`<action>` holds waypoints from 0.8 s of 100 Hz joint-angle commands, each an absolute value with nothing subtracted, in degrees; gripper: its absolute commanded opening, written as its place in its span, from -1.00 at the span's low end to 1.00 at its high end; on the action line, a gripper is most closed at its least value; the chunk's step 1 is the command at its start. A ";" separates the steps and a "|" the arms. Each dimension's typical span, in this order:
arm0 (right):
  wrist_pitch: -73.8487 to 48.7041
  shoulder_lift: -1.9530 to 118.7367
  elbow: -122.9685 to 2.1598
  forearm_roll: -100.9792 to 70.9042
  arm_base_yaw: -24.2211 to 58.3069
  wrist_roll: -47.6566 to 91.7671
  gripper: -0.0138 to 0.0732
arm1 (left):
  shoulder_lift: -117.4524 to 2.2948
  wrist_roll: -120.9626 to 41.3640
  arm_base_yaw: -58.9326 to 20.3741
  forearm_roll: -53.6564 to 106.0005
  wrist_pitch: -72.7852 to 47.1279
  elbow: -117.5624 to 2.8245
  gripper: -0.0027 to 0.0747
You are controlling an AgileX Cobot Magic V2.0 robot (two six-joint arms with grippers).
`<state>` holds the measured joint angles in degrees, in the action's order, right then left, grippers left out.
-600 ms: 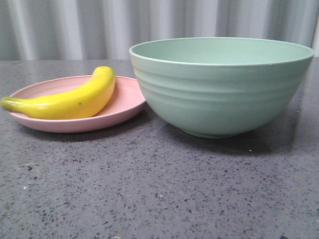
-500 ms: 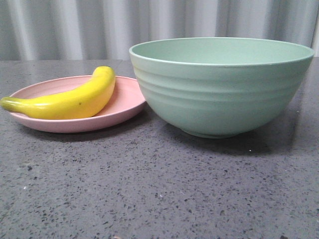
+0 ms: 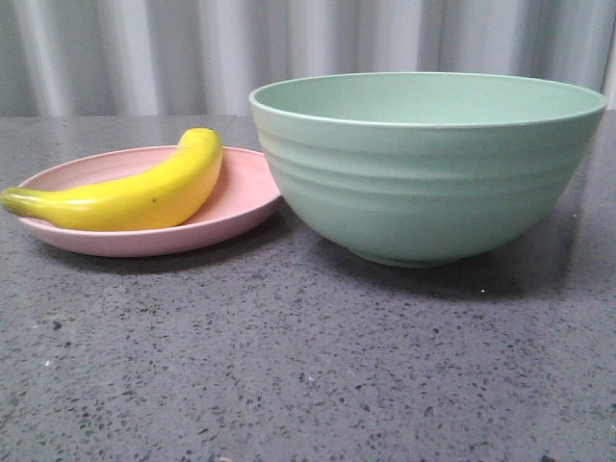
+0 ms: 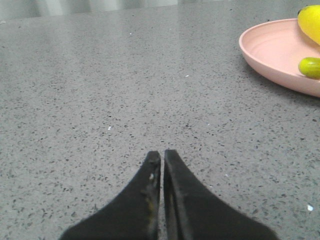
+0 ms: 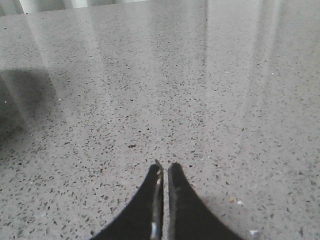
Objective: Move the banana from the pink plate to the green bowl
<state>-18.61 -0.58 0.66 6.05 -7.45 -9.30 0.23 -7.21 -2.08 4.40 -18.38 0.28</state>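
The yellow banana (image 3: 135, 194) lies on the pink plate (image 3: 241, 207) at the left in the front view, its greenish stem end pointing left. The green bowl (image 3: 423, 183) stands just right of the plate, close to its rim, and shows nothing inside from here. No arm shows in the front view. In the left wrist view my left gripper (image 4: 162, 154) is shut and empty over bare table, with the plate (image 4: 272, 55) and parts of the banana (image 4: 310, 66) off to one side. In the right wrist view my right gripper (image 5: 164, 166) is shut and empty over bare table.
The grey speckled table (image 3: 289, 366) runs forward of the plate and bowl. A pale corrugated wall (image 3: 192, 48) stands behind the table.
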 commanded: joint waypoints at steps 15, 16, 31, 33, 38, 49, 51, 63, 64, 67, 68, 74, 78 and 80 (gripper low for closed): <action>-17.62 -1.65 1.98 6.84 -7.82 -8.88 -0.83 | 1.89 -7.06 -1.99 2.97 -12.40 0.78 -0.98; -17.62 -1.65 1.98 6.84 -7.82 -8.88 -0.83 | 1.89 -7.06 -1.99 2.97 -12.40 0.78 -0.98; -17.63 -1.65 1.98 6.84 -7.82 -8.88 -0.83 | 1.89 -7.06 -1.99 2.97 -12.14 0.78 -0.98; -17.62 -1.65 1.98 6.84 -7.82 -8.88 -0.83 | 1.89 -7.06 -1.99 2.97 -11.79 0.78 -0.98; -17.50 -1.65 1.98 6.84 -7.82 -8.88 -0.83 | 1.89 -7.06 -1.99 2.97 -10.63 0.78 -0.98; -15.61 -1.65 1.98 6.84 -7.82 -8.88 -0.83 | 1.89 -7.06 -1.99 2.97 -8.20 0.78 -0.98; -15.05 -1.65 1.98 6.84 -7.82 -8.88 -0.83 | 1.89 -7.06 -1.99 2.97 -8.04 0.78 -0.98; -9.61 -1.65 1.98 6.84 -7.82 -8.88 -0.83 | 1.89 -7.06 -1.99 2.97 -8.04 0.78 -0.98; -9.44 -1.65 1.98 6.84 -7.82 -8.88 -0.83 | 1.89 -7.06 -1.99 2.97 -8.04 0.78 -0.98; -8.95 -1.65 1.98 6.84 -7.82 -8.88 -0.83 | 1.89 -7.06 -1.99 2.97 -8.04 0.78 -0.98; -8.75 -1.65 1.98 6.84 -7.82 -8.88 -0.83 | 1.89 -7.06 -1.99 2.97 -8.04 0.78 -0.98; -8.74 -1.65 1.98 6.84 -7.82 -8.88 -0.83 | 1.89 -7.06 -1.99 2.97 -8.04 0.78 -0.98; -8.74 -1.65 1.98 6.84 -7.82 -8.88 -0.83 | 1.89 -7.06 -1.99 2.97 -8.04 0.78 -0.98; -8.74 -1.65 1.98 6.84 -7.82 -8.88 -0.83 | 1.89 -7.06 -1.99 2.97 -8.04 0.78 -0.98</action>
